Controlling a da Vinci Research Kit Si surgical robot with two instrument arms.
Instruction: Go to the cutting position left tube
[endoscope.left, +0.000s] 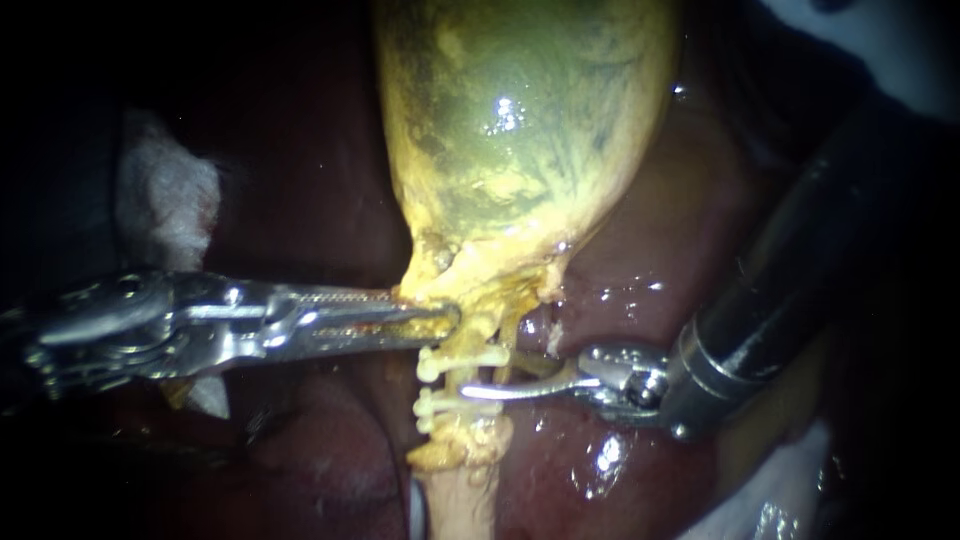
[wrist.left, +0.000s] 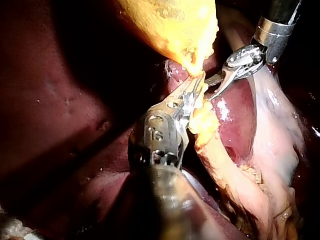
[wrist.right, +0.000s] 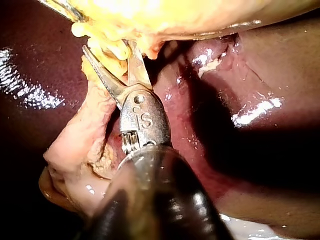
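- Yellow and fat-coated, the tube (endoscope.left: 460, 376) runs down from the gallbladder's neck in the middle of the endoscope view. Two pale clips cross it, an upper clip (endoscope.left: 455, 357) and a lower clip (endoscope.left: 445, 405).
- My right instrument (endoscope.left: 490, 380) comes in from the right and ends in a pair of curved blades. They stand narrowly apart at the stretch of tube between the two clips, the bright lower blade lying across that stretch.
- The right wrist view shows the same instrument (wrist.right: 109, 50) with its blades spread in a V and the tube's yellow tissue (wrist.right: 117, 55) between them. They are not clamped on it.
- My left instrument (endoscope.left: 448, 320) comes in from the left. Its long jaws are closed on the yellow tissue at the gallbladder's neck, just above the upper clip.
- The gallbladder (endoscope.left: 520, 130) fills the upper middle of the endoscope view, yellow-green and glossy.
- Dark red, wet liver (endoscope.left: 640, 290) lies around and beneath the tube and both instruments.
- White gauze (endoscope.left: 165, 200) sits beyond the left instrument's shaft, well apart from the tube.
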